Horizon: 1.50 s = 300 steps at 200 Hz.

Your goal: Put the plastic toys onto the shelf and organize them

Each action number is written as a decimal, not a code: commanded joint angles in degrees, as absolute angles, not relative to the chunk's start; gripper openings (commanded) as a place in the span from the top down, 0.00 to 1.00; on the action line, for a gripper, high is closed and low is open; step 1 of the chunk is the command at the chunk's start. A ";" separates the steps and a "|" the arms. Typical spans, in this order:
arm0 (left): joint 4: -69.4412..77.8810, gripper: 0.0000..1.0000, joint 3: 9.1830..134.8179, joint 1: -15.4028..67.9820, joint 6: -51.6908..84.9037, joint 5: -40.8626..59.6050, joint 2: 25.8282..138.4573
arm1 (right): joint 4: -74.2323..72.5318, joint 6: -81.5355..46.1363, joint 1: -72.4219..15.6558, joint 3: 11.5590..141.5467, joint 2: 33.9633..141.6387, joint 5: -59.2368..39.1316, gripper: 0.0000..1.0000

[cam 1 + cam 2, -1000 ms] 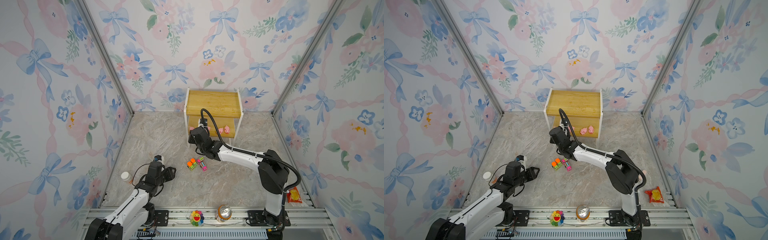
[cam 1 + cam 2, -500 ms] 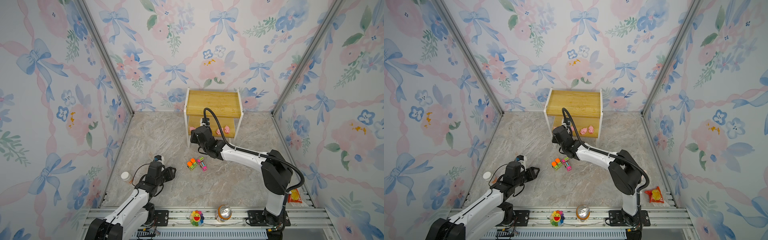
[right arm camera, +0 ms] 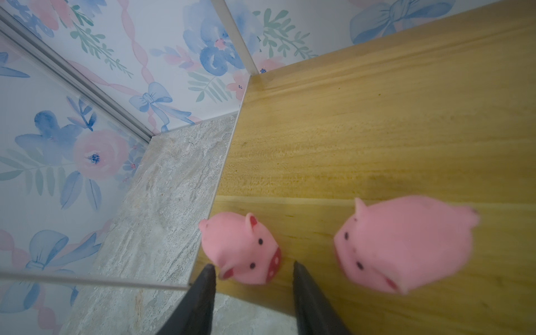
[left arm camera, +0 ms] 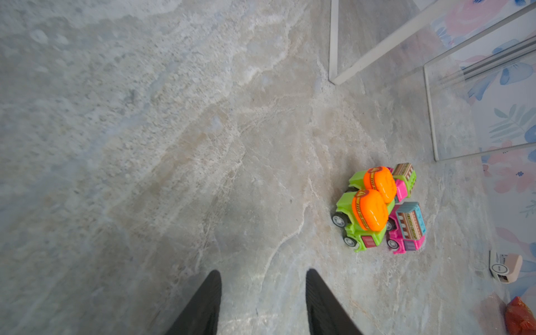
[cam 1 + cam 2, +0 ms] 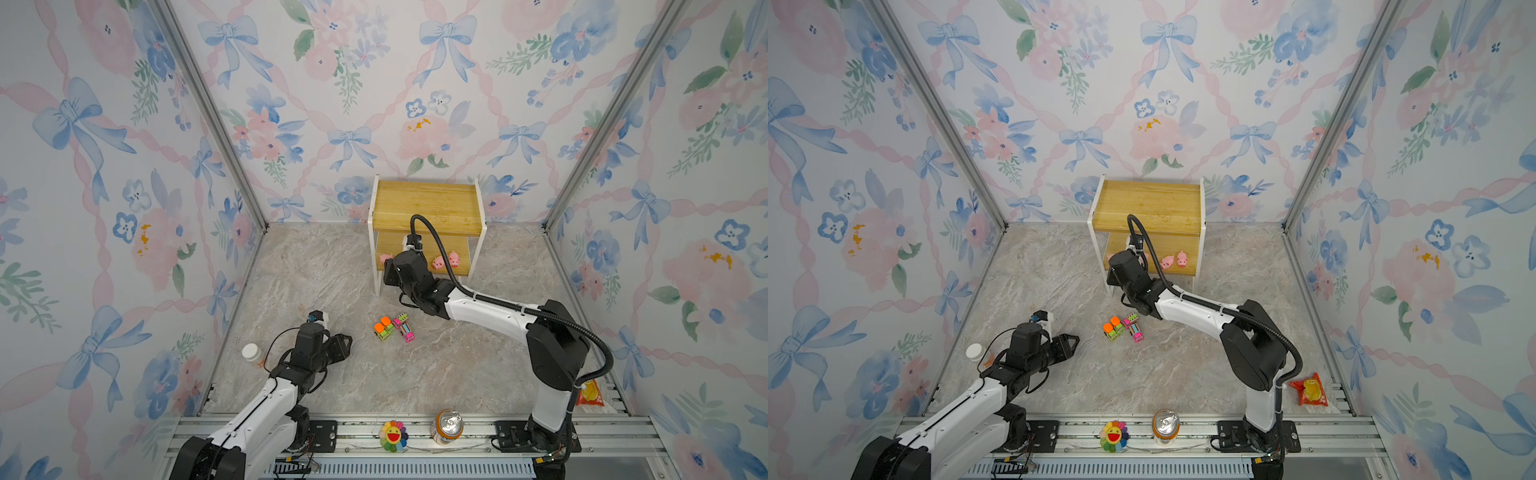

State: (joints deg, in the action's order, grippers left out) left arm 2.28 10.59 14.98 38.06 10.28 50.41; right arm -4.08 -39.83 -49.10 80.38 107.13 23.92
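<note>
The shelf (image 5: pixel 428 203) stands against the back wall. On its lower yellow board (image 3: pixel 377 139) stand two pink pigs (image 3: pixel 240 249) (image 3: pixel 406 243) at the left end, and both top views show two more pigs (image 5: pixel 438 262) (image 5: pixel 1182 258) further right. My right gripper (image 3: pixel 252 269) is open at that left end, the nearer pig just beyond its fingertips and not clamped. Two green trucks with orange tops (image 4: pixel 368 214) (image 5: pixel 384 327) and two pink trucks (image 4: pixel 409 229) (image 5: pixel 404 326) sit bunched on the floor. My left gripper (image 4: pixel 262 274) (image 5: pixel 347 340) hovers open and empty to their left.
A white-capped bottle (image 5: pixel 251 352) stands by the left wall. A drink can (image 5: pixel 448 426) and the rainbow flower (image 5: pixel 393 435) sit on the front rail. The red snack packet (image 5: pixel 1308 390) lies at the front right corner. The shelf's white legs (image 4: pixel 333 43) stand near the trucks.
My right gripper has edged slightly to the right along the shelf's lower tier. The left arm and the trucks have not moved.
</note>
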 commanded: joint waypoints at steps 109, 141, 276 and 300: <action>3.03 0.51 9.67 15.19 36.86 10.07 49.88 | -4.92 -36.97 -47.56 83.01 108.63 17.24 0.55; 3.08 0.51 9.63 15.18 36.87 10.02 49.82 | -4.88 -37.11 -47.47 82.86 108.63 15.91 0.55; 3.03 0.51 9.56 15.18 36.88 10.26 49.67 | -4.39 -36.45 -47.36 82.09 107.08 12.26 0.57; 2.98 0.51 9.53 15.16 36.88 10.21 49.66 | -3.29 -36.19 -47.39 82.09 106.55 12.29 0.57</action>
State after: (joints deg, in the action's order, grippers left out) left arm 2.28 10.59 14.98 38.06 10.28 50.41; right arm -4.08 -37.21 -48.03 81.54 107.31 12.82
